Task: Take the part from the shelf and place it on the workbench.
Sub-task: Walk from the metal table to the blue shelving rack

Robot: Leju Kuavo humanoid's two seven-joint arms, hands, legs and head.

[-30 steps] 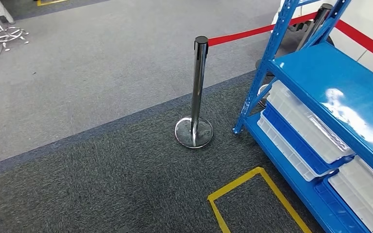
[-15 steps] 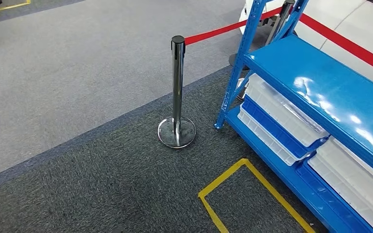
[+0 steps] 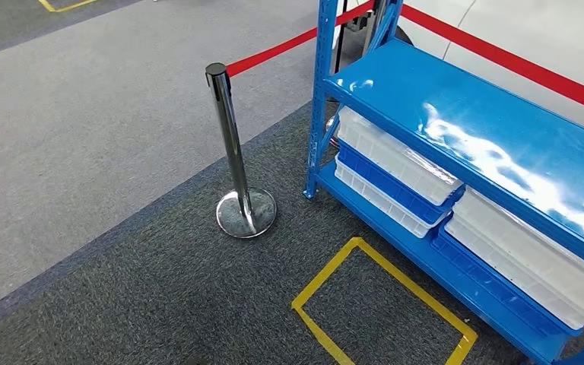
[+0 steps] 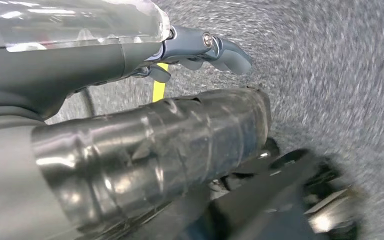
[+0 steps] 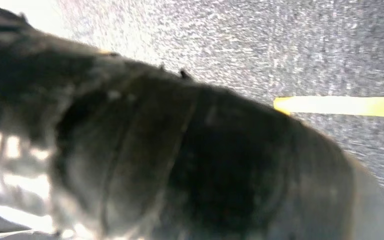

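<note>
The blue metal shelf (image 3: pixel 502 129) stands at the right of the head view, its glossy top board bare. Under that board sit white plastic bins (image 3: pixel 395 156), a second one (image 3: pixel 532 262) further right, and a blue bin (image 3: pixel 395 182) between white ones. I cannot make out the part in them. My left hand (image 4: pixel 200 47) hangs over grey carpet, thumb stretched out, nothing in it. In the blurred right wrist view a dark ribbed bulk (image 5: pixel 180 165) hides how my right hand's fingers lie.
A chrome barrier post (image 3: pixel 232 152) with a red belt (image 3: pixel 274 49) stands left of the shelf's corner. A yellow taped rectangle (image 3: pixel 327 277) marks the dark carpet in front of the shelf. Lighter grey carpet stretches away to the left.
The whole picture has shifted as the camera turned: the shelf now shows further in and more fully, the post sits further left, and the taped rectangle is in fuller view.
</note>
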